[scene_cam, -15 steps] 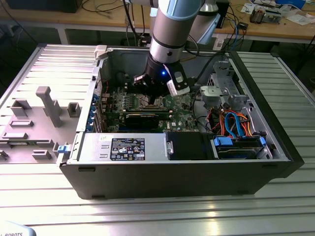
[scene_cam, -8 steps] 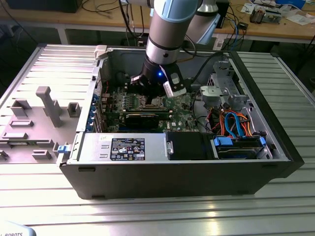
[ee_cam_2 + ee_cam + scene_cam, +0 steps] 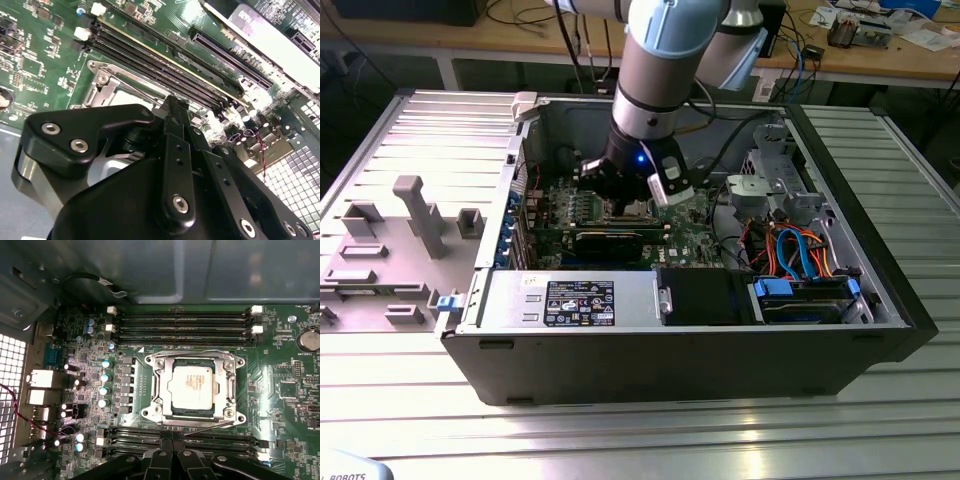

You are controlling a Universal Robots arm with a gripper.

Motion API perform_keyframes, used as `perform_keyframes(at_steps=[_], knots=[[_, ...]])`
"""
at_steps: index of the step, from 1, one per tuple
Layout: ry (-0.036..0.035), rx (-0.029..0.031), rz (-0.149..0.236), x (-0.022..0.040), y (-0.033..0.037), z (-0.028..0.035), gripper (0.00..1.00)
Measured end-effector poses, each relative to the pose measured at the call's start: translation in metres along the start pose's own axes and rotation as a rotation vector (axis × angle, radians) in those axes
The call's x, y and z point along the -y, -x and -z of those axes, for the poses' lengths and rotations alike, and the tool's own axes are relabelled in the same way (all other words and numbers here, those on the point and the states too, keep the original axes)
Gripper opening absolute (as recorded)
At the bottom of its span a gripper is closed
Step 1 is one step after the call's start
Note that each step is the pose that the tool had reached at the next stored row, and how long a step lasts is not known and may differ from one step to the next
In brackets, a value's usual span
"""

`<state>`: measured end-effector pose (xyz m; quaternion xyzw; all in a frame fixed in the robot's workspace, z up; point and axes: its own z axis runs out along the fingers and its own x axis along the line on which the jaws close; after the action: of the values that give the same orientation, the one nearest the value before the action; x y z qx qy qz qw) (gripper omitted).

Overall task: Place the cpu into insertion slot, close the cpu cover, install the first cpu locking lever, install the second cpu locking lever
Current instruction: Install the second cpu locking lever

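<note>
In the first wrist view the cpu (image 3: pixel 194 388) lies flat in the insertion slot, which is hidden beneath it. The silver cpu cover (image 3: pixel 159 390) is folded down around the chip. One wire locking lever (image 3: pixel 195 351) runs along the side by the memory slots. The other lever (image 3: pixel 200 426) lies askew along the opposite side, its end close to my fingertips. My gripper (image 3: pixel 171 436) hangs just off that edge of the socket, fingers together, with nothing seen between them. In the second wrist view the gripper (image 3: pixel 172 102) stands over the cover (image 3: pixel 107 82). The exterior view shows the gripper (image 3: pixel 630 205) low inside the computer case.
Black memory slots (image 3: pixel 185 322) flank the socket on both sides. A graphics card (image 3: pixel 610 240) lies nearby, with a power supply (image 3: pixel 570 300) and a drive bay with blue and orange cables (image 3: pixel 800 250) along the case front. A grey fixture (image 3: pixel 410 215) stands outside on the exterior view's left.
</note>
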<state>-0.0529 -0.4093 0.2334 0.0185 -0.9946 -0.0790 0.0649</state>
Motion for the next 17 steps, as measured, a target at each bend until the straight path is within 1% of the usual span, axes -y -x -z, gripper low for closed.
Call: perform_keyframes(at_steps=[2,3,6,8,10,13,14,15,16,17], knots=[[0.002,-0.0002,0.002,0.0006,-0.0015,-0.0027,0.11],[0.0028,-0.0003,0.003,0.0011,-0.0022,-0.005,0.11],[0.008,-0.0009,0.008,0.0019,-0.0045,-0.0102,0.11],[0.01,-0.0006,0.012,0.0024,-0.0061,-0.0139,0.11],[0.0101,0.0058,0.016,0.0028,-0.0076,-0.0163,0.11],[0.0091,0.0256,0.02,0.0029,-0.0102,-0.0185,0.11],[0.0092,0.0316,0.021,0.003,-0.0127,-0.0198,0.11],[0.0092,0.0346,0.021,0.003,-0.014,-0.0205,0.11],[0.0105,0.0402,0.023,0.0032,-0.0164,-0.0217,0.11],[0.0172,0.0442,0.025,0.0042,-0.0172,-0.0224,0.11]])
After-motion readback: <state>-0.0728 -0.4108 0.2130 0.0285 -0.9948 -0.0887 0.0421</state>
